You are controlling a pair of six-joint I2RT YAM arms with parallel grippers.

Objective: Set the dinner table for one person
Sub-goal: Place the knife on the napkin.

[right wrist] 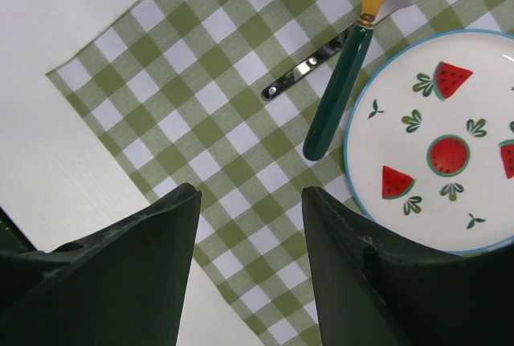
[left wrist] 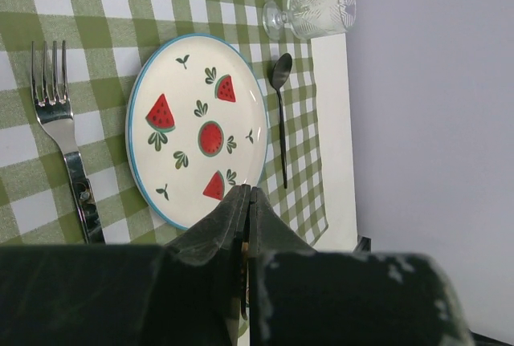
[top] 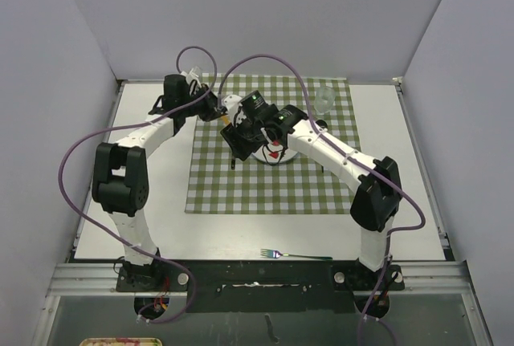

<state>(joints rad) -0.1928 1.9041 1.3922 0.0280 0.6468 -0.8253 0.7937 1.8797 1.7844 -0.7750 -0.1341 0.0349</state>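
Your right gripper [right wrist: 249, 201] hovers, jaws parted and empty, near the green-handled knife [right wrist: 337, 89] left of the watermelon plate [right wrist: 434, 153]; your left gripper [left wrist: 247, 197] is pinched closed on the knife's blade.

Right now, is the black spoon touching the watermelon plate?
Apart. In the left wrist view, a strip of checked cloth shows between the black spoon and the watermelon plate.

A robotics lab cell, I'd say; plain grey panels [top: 265, 17] box in a white table [top: 225, 234] with metal rails [top: 88, 278]; left arm [top: 120, 177] and right arm [top: 373, 193] bolted at its near edge, purple cables [top: 68, 161] looping off them.
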